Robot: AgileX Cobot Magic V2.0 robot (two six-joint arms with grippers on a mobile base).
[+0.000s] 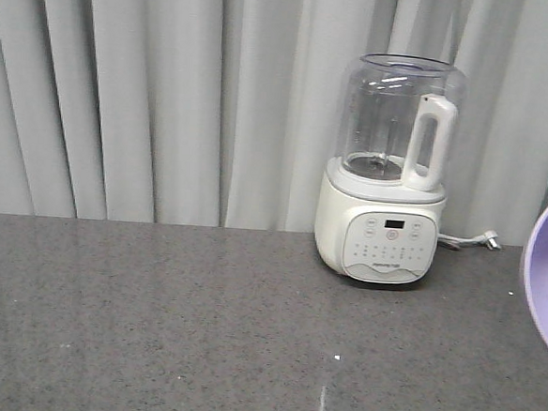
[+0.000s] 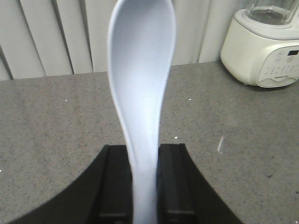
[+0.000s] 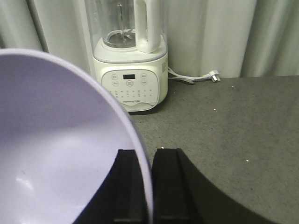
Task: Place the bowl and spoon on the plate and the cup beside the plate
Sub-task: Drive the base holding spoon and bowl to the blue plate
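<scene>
Above grey counter (image 1: 152,329), spoon (image 2: 140,88) tight in left tool (image 2: 142,156), bowl (image 3: 56,140) rim tight in right tool (image 3: 143,158).

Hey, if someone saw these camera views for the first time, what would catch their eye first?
The pale spoon dominates the left wrist view, standing upright with its handle clamped in the left hand. The lavender bowl fills the lower left of the right wrist view, its rim pinched in the right hand. Behind them, a white blender stands on the grey counter before the curtain.
</scene>
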